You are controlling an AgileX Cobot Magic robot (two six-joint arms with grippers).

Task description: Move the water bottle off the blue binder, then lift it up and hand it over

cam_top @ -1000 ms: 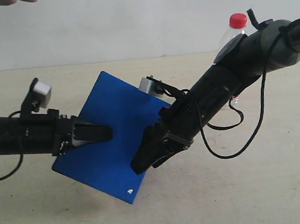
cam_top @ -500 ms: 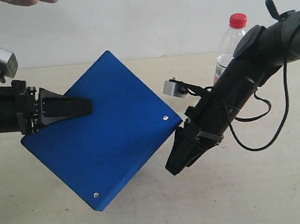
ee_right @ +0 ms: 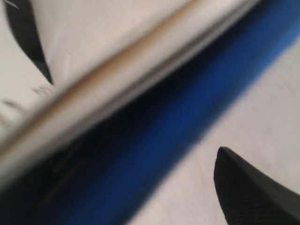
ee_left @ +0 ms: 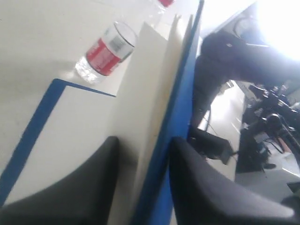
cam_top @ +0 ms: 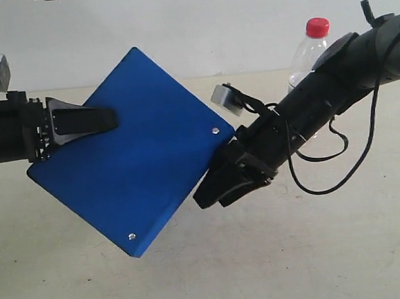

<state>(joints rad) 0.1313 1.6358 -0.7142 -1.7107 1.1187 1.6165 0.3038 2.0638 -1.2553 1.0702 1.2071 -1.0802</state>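
At the exterior view's left, the left gripper (cam_top: pixel 107 119) pinches a corner of the blue binder (cam_top: pixel 139 168), fingers clamped on it, holding it tilted above the table (cam_top: pixel 333 250). The right gripper (cam_top: pixel 207 190) sits just beside the binder's lower-right edge; its fingers stand part open. At upper right the water bottle (cam_top: pixel 308 47) stands upright behind the right arm (cam_top: pixel 333 80).

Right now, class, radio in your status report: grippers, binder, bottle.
Left gripper clamped on binder, held up, tilted. Right gripper at its far edge, part open. Bottle upright on table behind right arm.
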